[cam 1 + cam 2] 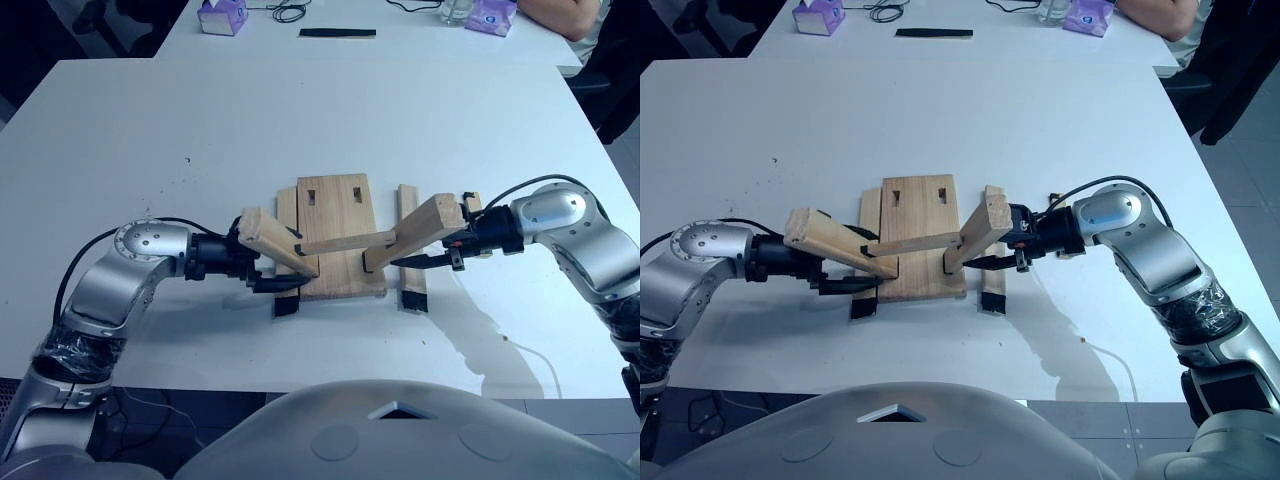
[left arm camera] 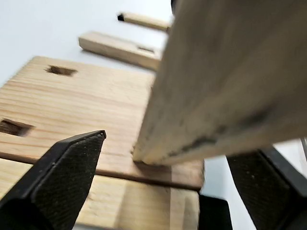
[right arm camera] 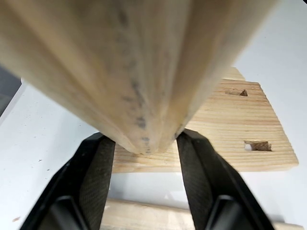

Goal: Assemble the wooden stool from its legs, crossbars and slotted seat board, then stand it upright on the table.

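Note:
The slotted seat board (image 1: pixel 335 200) lies flat at mid-table. Above it, two wooden legs joined by a crossbar (image 1: pixel 345 242) are held tilted. The left leg (image 1: pixel 272 240) lies between the fingers of my left gripper (image 1: pixel 275 270), and its lower end touches the board (image 2: pixel 96 120). My right gripper (image 1: pixel 440 250) is shut on the right leg (image 1: pixel 420 228); in the right wrist view both black pads (image 3: pixel 96 177) press the leg (image 3: pixel 139 62). Two more legs with black ends lie flat beside the board, one on its left (image 1: pixel 287 205) and one on its right (image 1: pixel 408 200).
A white table (image 1: pixel 150 150) stretches far to the left and back. A thin cable (image 1: pixel 520 350) lies near the front right edge. On a second table behind are purple boxes (image 1: pixel 222 17) and a black strip (image 1: pixel 337 33).

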`<action>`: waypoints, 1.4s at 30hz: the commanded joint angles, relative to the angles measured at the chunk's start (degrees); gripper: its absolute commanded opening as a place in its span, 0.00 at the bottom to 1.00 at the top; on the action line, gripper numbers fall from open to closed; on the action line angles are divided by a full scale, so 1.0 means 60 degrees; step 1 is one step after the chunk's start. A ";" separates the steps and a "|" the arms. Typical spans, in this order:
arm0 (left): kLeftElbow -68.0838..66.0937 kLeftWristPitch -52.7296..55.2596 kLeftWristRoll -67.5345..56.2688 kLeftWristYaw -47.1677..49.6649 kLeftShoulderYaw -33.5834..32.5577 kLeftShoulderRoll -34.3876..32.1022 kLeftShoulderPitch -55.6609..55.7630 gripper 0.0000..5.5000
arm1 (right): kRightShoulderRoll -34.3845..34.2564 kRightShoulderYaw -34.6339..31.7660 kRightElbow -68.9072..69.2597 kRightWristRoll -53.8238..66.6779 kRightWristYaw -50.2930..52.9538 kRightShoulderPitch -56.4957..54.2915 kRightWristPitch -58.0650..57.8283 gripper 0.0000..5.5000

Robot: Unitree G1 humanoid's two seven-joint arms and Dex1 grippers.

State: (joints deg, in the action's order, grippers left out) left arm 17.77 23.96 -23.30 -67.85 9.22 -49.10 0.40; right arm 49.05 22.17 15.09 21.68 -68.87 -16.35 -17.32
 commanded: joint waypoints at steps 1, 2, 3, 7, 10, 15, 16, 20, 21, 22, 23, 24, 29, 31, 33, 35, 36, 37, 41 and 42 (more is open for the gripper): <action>-0.0436 -0.0769 0.0655 -0.0123 0.0025 -0.0309 -0.0249 0.80 | 0.0089 0.0640 -0.0154 -0.0602 -0.0256 0.0575 -0.0519 0.36; -0.0537 -0.0946 0.0765 -0.0134 -0.0007 -0.0349 -0.0324 0.80 | 0.0087 0.0638 -0.0137 -0.0597 -0.0252 0.0576 -0.0523 0.36; -0.0639 -0.1094 0.0843 -0.0150 -0.0050 -0.0373 -0.0390 0.80 | 0.0083 0.0635 -0.0127 -0.0592 -0.0250 0.0577 -0.0525 0.36; -0.0923 -0.1366 0.0798 -0.0163 -0.0328 -0.0368 -0.0529 0.80 | 0.0086 0.0605 -0.0078 -0.0583 -0.0224 0.0618 -0.0532 0.36; -0.0894 -0.1100 0.0218 -0.0469 -0.0841 -0.0557 -0.0677 0.80 | 0.0062 0.0596 -0.0087 -0.0590 -0.0206 0.0608 -0.0526 0.36; -0.0169 -0.0787 -0.0188 -0.0564 -0.1120 -0.0613 -0.0656 0.80 | 0.0046 0.0575 -0.0013 -0.0570 -0.0136 0.0677 -0.0537 0.36; 0.0130 -0.0707 -0.0238 -0.0513 -0.1050 -0.0547 -0.0692 0.80 | 0.0018 0.0594 0.0011 -0.0570 -0.0119 0.0665 -0.0556 0.36; 0.0995 -0.0341 -0.0346 -0.0167 -0.0864 -0.0308 -0.0836 0.80 | -0.0039 0.0635 0.0049 -0.0562 -0.0127 0.0605 -0.0584 0.36; 0.1079 -0.0291 -0.0352 -0.0110 -0.0850 -0.0286 -0.0875 0.80 | -0.0043 0.0631 0.0046 -0.0566 -0.0133 0.0602 -0.0584 0.36; 0.1098 -0.0236 -0.0347 -0.0019 -0.0840 -0.0238 -0.0867 0.80 | -0.0046 0.0623 0.0040 -0.0571 -0.0140 0.0604 -0.0581 0.36; 0.1069 -0.0160 -0.0351 0.0115 -0.0838 -0.0147 -0.0796 0.80 | -0.0049 0.0619 0.0033 -0.0577 -0.0143 0.0607 -0.0578 0.36; 0.1054 -0.0058 -0.0410 0.0227 -0.0849 -0.0060 -0.0715 0.80 | -0.0053 0.0619 0.0023 -0.0585 -0.0145 0.0609 -0.0572 0.36; 0.1264 0.0631 -0.0927 0.0615 -0.0859 0.0329 -0.0326 0.80 | -0.0123 0.0645 0.0052 -0.0606 -0.0054 0.0653 -0.0606 0.36; 0.1274 0.0703 -0.0902 0.0704 -0.0779 0.0372 -0.0286 0.80 | -0.0138 0.0641 0.0064 -0.0606 -0.0031 0.0671 -0.0614 0.36; 0.1230 0.0703 -0.0793 0.0710 -0.0719 0.0338 -0.0287 0.80 | -0.0141 0.0626 0.0092 -0.0601 -0.0001 0.0701 -0.0630 0.36; 0.1124 0.0619 -0.0635 0.0627 -0.0654 0.0213 -0.0381 0.80 | -0.0133 0.0608 0.0098 -0.0597 0.0015 0.0721 -0.0629 0.36; 0.1052 0.0520 -0.0517 0.0561 -0.0602 0.0134 -0.0461 0.80 | -0.0130 0.0601 0.0100 -0.0596 0.0023 0.0726 -0.0627 0.36; 0.0969 0.0415 -0.0393 0.0526 -0.0545 0.0086 -0.0544 0.80 | -0.0131 0.0595 0.0101 -0.0592 0.0032 0.0729 -0.0626 0.36; 0.0772 0.0252 -0.0171 0.0456 -0.0467 -0.0006 -0.0807 0.80 | -0.0153 0.0610 0.0095 -0.0598 0.0045 0.0724 -0.0635 0.36; 0.0780 0.0189 -0.0154 0.0359 -0.0468 -0.0108 -0.0926 0.80 | -0.0149 0.0606 0.0110 -0.0601 0.0051 0.0749 -0.0642 0.36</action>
State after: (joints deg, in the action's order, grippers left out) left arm 22.63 25.77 -25.06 -64.90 6.05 -48.46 -3.98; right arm 47.94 22.16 16.84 21.24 -67.68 -14.87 -17.83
